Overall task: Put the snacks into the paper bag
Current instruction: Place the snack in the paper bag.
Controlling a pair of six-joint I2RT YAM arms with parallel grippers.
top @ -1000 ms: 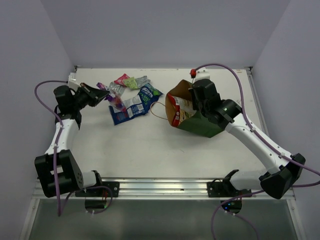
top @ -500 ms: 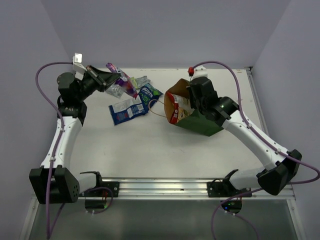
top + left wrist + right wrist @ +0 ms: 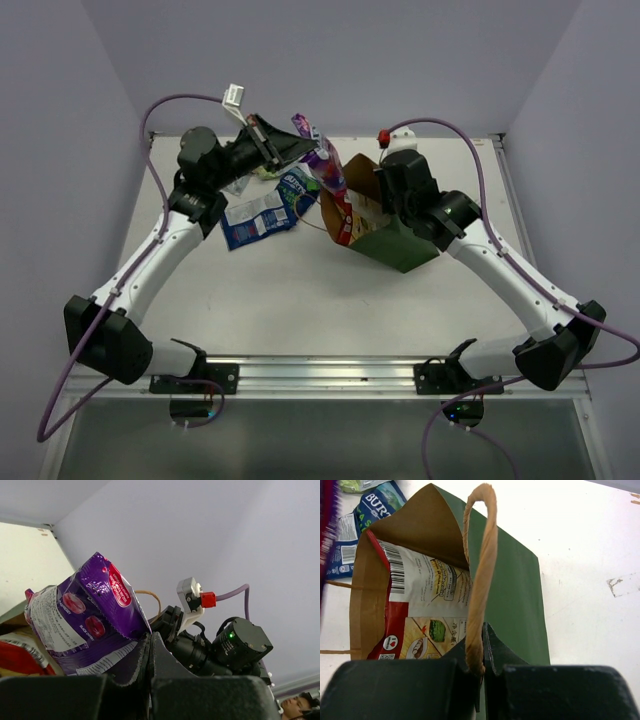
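Observation:
My left gripper [image 3: 303,150] is shut on a purple snack packet [image 3: 322,168] and holds it in the air just above and left of the paper bag's open mouth. In the left wrist view the purple packet [image 3: 92,615] sticks up from my gripper [image 3: 150,642]. The dark green paper bag [image 3: 395,240] leans with its brown inside facing left. My right gripper [image 3: 482,652] is shut on its tan loop handle [image 3: 481,580]. A white-red-yellow chip bag [image 3: 422,605] lies inside the paper bag [image 3: 520,590]. More snacks, blue-white packets [image 3: 255,213], stay on the table.
A second blue packet [image 3: 298,186] and a green one [image 3: 267,172] lie under my left arm. The bag's other handle [image 3: 312,222] loops onto the table [image 3: 300,290]. Walls close in on three sides. The right arm's purple cable [image 3: 440,130] arcs behind the bag.
My left arm has lifted the purple packet off the pile and swung it right, up to the bag's mouth. The right gripper keeps the handle; the bag has shifted slightly left.

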